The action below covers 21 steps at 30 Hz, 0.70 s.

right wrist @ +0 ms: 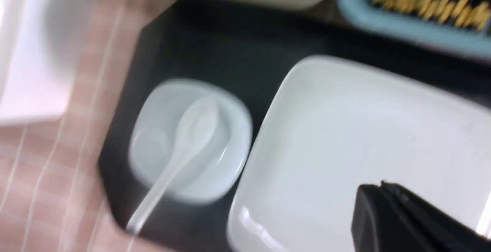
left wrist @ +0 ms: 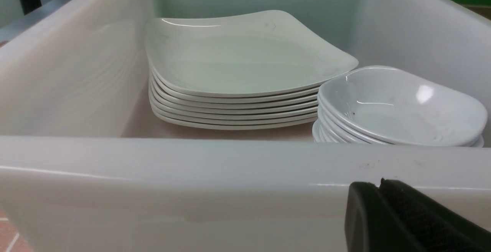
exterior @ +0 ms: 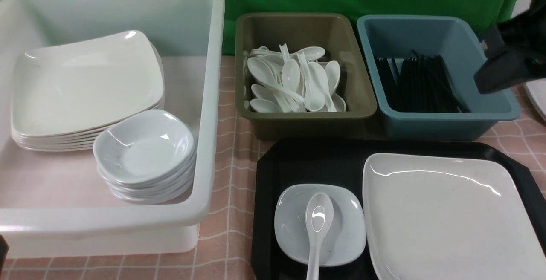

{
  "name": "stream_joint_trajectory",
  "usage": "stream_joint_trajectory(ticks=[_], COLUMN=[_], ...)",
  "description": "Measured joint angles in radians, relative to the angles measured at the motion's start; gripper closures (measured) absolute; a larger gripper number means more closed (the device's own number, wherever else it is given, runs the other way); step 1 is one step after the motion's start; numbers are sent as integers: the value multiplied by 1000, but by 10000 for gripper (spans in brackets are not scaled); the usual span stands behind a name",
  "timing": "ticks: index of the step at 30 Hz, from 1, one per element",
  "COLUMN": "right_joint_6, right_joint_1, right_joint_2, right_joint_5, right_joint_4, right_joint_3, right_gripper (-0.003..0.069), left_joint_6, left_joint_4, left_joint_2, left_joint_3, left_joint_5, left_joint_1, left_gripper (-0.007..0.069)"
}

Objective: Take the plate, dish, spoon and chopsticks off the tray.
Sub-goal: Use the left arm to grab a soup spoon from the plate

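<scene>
The spoon (exterior: 318, 224) is seen lying in the dish (exterior: 294, 229), its handle overhanging the near edge; should the dish be lifted first, the spoon could be slid off by the tilt. The dish is set close beside the plate (exterior: 452, 216), at the left of the tray (exterior: 264, 212); a neighbour could be knocked if the rims are approached carelessly. The plate, at the right, is wide and glossy; slippage could be caused by an edge-only grip. No chopsticks are seen on the tray; black sticks are held in the blue tub (exterior: 448, 126), far right. The right jaws (right wrist: 383, 194) are closed on nothing, above the tray; a rim could be struck if they are lowered unopened. The left jaws (left wrist: 379, 190) are closed, empty, by the white bin (exterior: 209, 143).
</scene>
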Motion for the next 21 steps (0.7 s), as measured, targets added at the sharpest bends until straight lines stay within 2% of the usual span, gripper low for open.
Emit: stream_joint_trajectory(ticks=[8, 13, 15, 16, 21], right_joint_6=[-4, -10, -11, -11, -11], right_joint_1=[23, 23, 23, 23, 23], right_joint_2=[-478, -735, -888, -929, -1070], right_joint_5=[-15, -148, -262, -311, -458], right_joint_4=[2, 2, 3, 3, 3], right_joint_3=[374, 567, 694, 732, 910], right_gripper=[629, 628, 626, 627, 624], left_joint_6=[0, 0, -48, -85, -306], left_joint_4=[0, 0, -96, -183, -714], left_joint_2=[0, 0, 0, 0, 0], left_joint_3=[0, 0, 0, 0, 0], left_joint_5=[0, -1, -10, -15, -37], left_joint_1=[0, 0, 0, 0, 0], left_gripper=[605, 605, 605, 605, 605])
